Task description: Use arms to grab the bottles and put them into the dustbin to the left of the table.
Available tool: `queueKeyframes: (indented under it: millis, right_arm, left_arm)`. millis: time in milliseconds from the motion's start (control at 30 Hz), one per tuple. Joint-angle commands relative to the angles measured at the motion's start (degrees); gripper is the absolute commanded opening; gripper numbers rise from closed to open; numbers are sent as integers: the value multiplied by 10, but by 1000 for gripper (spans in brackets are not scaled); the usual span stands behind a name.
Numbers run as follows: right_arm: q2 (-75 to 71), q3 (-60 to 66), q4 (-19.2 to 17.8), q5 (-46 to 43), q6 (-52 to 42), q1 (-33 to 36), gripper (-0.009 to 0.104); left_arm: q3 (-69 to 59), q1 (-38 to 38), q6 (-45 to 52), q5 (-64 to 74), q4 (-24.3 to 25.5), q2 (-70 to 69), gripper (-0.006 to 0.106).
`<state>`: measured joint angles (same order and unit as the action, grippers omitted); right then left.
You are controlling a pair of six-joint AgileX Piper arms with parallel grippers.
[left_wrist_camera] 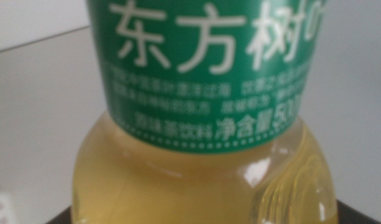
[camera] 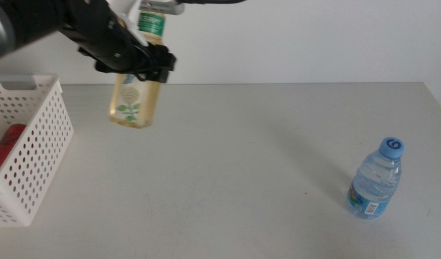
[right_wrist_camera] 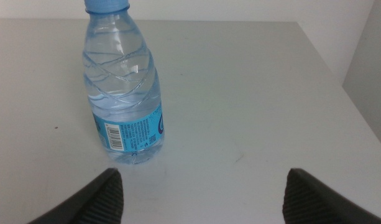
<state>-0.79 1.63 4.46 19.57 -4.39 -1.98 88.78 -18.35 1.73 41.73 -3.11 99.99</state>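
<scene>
My left gripper is shut on the yellow tea bottle, which hangs in the air over the table's far left part, a little right of the white dustbin. The bottle's green label and yellow liquid fill the left wrist view. A red can lies inside the dustbin. The small clear water bottle with a blue cap stands upright at the right. In the right wrist view my right gripper is open, and that water bottle stands just beyond it, nearer one jaw.
The table's right edge runs close to the water bottle. A pale wall rises behind the table's far edge.
</scene>
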Motion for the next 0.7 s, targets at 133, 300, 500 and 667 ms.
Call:
queueKeyframes:
  millis: [133,300,500,667]
  right_arm:
    - [-12,-5,-3,-41,-3,0,66]
    - [-12,-5,-3,-41,-3,0,66]
    - [-12,-5,-3,-41,-3,0,66]
    - [-12,-5,-3,-41,-3,0,66]
  left_arm:
    - [145,107,110,197,-10,-40,19]
    - [207,193,117,270,-10,-40,19]
    - [205,292,124,295,-4,-34,19]
    - [164,329,129,301,-5,-7,19]
